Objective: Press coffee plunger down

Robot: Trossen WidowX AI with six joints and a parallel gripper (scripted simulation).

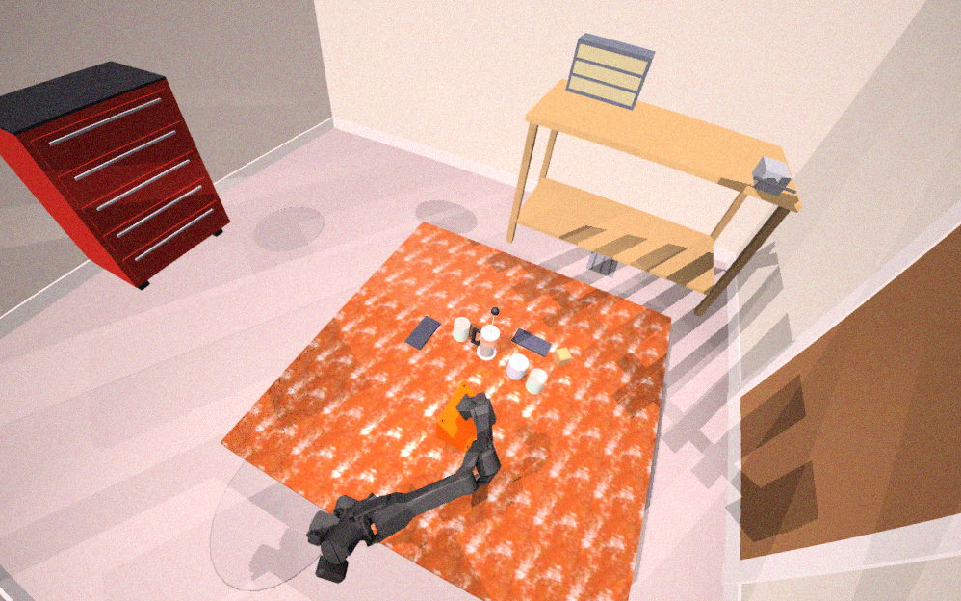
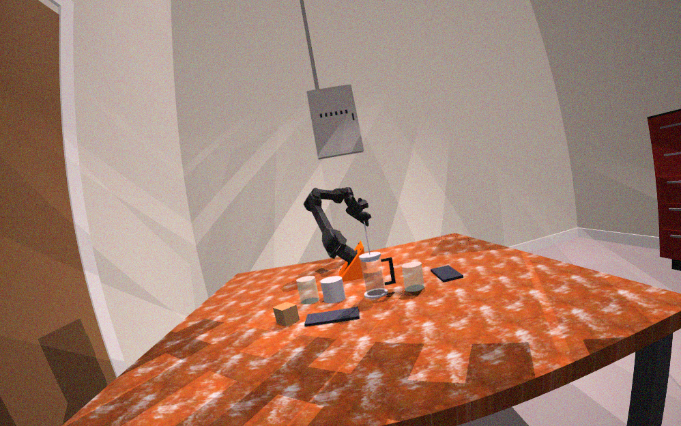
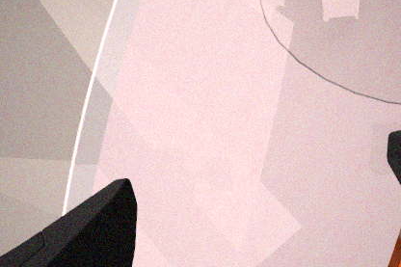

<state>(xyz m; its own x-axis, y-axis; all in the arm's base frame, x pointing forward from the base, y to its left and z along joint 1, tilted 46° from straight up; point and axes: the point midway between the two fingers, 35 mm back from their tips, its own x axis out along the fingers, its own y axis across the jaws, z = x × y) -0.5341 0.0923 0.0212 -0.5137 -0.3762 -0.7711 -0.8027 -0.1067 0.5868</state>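
The coffee press (image 1: 487,343) (image 2: 373,276) stands upright on the orange mottled table, its black handle (image 1: 475,335) (image 2: 392,270) at the side. Its plunger is up: the thin rod (image 2: 367,237) rises well above the lid, with a black knob (image 1: 495,310) on top. My gripper (image 1: 320,551) (image 3: 268,171) is open and empty, its fingers wide apart. It hangs past the table edge over the floor, far from the press. In the exterior view it shows far behind the rod, overlapping the knob's outline. The wrist view shows only floor, wall and a table corner, without the press.
A pale cup (image 1: 461,328) (image 2: 413,277) stands close to the press on the handle side. A white cup (image 1: 517,365) (image 2: 332,289) and another pale cup (image 1: 535,381) (image 2: 308,289) stand opposite. Two dark slabs (image 1: 422,332) (image 1: 532,342) and a wooden cube (image 1: 562,355) (image 2: 286,314) lie around them.
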